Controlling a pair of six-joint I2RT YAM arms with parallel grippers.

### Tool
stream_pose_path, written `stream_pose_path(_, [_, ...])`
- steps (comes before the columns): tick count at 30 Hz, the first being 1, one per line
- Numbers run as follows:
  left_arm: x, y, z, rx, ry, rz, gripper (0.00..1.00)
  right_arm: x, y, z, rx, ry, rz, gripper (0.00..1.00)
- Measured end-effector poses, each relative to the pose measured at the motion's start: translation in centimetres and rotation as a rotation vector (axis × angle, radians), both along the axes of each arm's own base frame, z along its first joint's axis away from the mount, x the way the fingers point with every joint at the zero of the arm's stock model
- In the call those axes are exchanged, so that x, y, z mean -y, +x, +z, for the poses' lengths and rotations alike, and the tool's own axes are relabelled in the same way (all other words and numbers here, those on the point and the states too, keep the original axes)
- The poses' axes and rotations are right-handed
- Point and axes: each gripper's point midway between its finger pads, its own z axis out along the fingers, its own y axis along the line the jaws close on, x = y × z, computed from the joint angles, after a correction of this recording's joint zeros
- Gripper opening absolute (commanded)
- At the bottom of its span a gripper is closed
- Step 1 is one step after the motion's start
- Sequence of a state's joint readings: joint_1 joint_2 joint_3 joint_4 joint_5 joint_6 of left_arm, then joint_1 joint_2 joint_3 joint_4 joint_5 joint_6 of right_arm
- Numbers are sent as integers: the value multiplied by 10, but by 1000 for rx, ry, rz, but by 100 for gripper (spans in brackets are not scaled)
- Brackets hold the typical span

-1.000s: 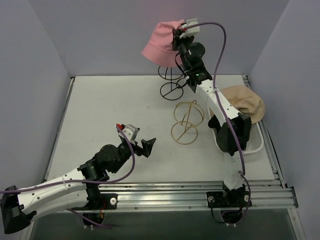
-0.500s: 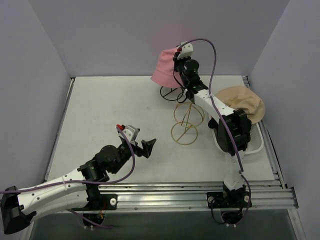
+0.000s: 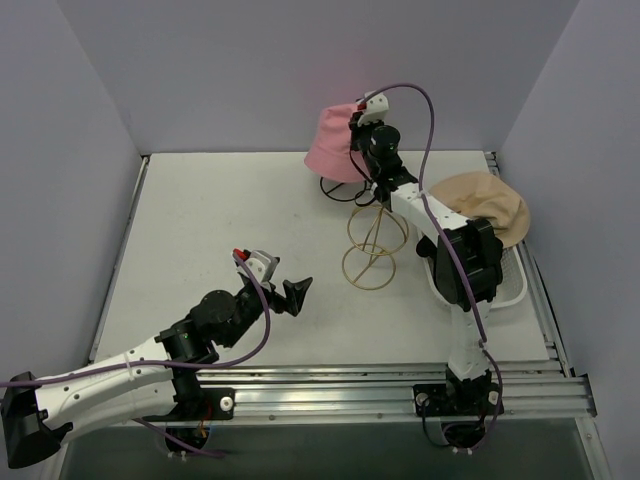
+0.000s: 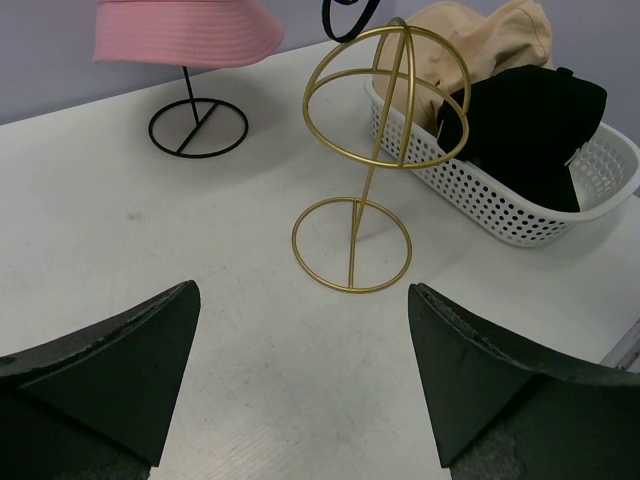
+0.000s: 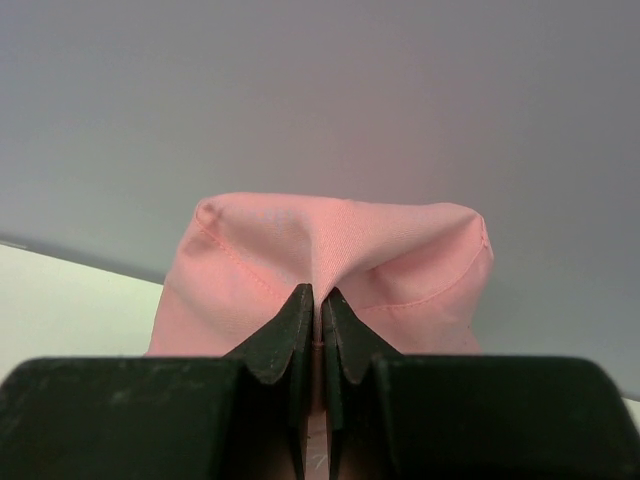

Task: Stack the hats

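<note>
The right pincer (image 5: 318, 300) is pressed together on a fold of fabric at the crown of the pink bucket hat (image 3: 330, 145). It holds the hat in the air near the far edge of the table (image 3: 220, 220), right above the black wire stand (image 4: 197, 127). The stand's stem runs up under the brim. I cannot tell whether the hat rests on the wire head or hangs just clear of it.

The tan bucket hat (image 3: 490, 205) lies in the white perforated tray (image 4: 520, 205) at the right edge, with a black cap (image 4: 525, 125) beside it. The black wire stand is where the pink hat goes.

The step in hand looks like lowering the pink hat onto the black stand. To do it well:
- Lower the hat straight down until it sits on the black stand. A sideways pull could hook the wire and tip it.
- Keep the hat over the black wire stand.
- Move gently, since a pinch on soft cloth may slip or let the hat swing.
- Lower the crown squarely over the black stand and let go only once it has settled.

The left pincer (image 4: 302, 290) is spread wide over the near part of the table, holding nothing and well apart from the hats.
</note>
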State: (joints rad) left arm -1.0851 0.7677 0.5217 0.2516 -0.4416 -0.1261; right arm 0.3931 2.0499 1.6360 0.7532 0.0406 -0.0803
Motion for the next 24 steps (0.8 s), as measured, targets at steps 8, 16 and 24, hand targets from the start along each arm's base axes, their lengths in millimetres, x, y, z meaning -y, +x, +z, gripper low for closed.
stream_pose_path(8, [0, 0, 0, -1, 1, 0, 94, -1, -1, -3, -9, -1, 4, 27])
stream_pose_path(16, [1, 0, -1, -2, 4, 0, 94, 0, -3, -5, -32, -9, 5, 37])
stream_pose_path(24, [-5, 8, -6, -24, 1, 60, 94, -9, -4, 10, -75, -26, 52, 39])
